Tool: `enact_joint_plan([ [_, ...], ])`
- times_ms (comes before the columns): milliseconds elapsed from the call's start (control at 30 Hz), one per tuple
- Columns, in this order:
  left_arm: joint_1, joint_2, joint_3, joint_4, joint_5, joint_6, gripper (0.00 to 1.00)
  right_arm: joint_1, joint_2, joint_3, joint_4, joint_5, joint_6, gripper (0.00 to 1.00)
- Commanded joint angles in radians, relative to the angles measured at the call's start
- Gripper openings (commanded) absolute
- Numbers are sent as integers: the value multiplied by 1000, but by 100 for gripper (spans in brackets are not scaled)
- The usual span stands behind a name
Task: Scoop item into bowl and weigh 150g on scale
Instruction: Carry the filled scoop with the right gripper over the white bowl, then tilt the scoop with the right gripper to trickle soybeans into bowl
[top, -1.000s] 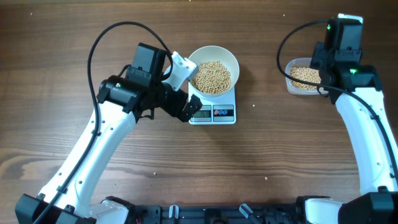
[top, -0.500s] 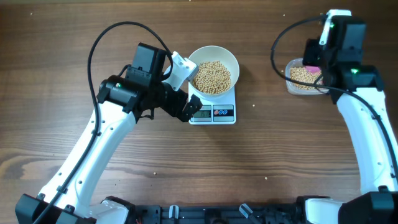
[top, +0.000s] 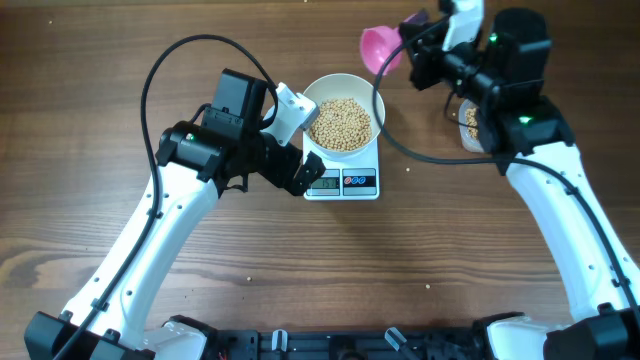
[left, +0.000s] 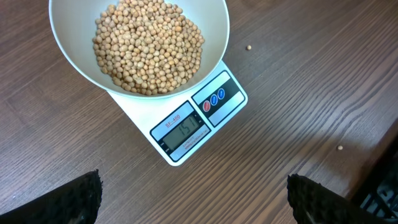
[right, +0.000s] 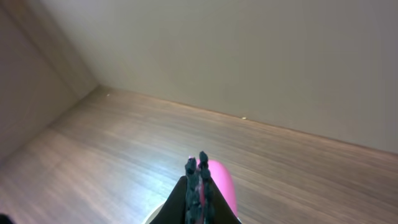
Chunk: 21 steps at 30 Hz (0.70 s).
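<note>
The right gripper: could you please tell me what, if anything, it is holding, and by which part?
The right gripper is shut on the pink scoop, by its handle; the cup sticks out beyond the jaws.

Tan beans (top: 343, 122), white bowl (top: 343, 84), pink scoop (top: 378, 47)

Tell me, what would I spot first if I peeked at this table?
Probably the white bowl piled with tan beans, sitting on the little white scale in the middle of the table. Next comes the bright pink scoop, gripped by the right gripper just past the bowl's far edge.
</note>
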<state>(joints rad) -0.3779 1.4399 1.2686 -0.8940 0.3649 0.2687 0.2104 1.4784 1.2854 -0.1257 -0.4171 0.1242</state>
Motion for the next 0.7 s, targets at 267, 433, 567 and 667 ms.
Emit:
enact_joint_plan([
  [267,-1,-4,11,2,9,16,100,126,106,12,-134,35,-544,4],
  [433,-1,-4,11,2,9,16,100,127,246,12,-56,31,-573,4],
  [567,-1,-4,11,2,9,16,100,127,300,12,10,31,-582,5],
  [667,-1,-4,11,2,9,16,100,130,317,12,10,24,-603,4],
])
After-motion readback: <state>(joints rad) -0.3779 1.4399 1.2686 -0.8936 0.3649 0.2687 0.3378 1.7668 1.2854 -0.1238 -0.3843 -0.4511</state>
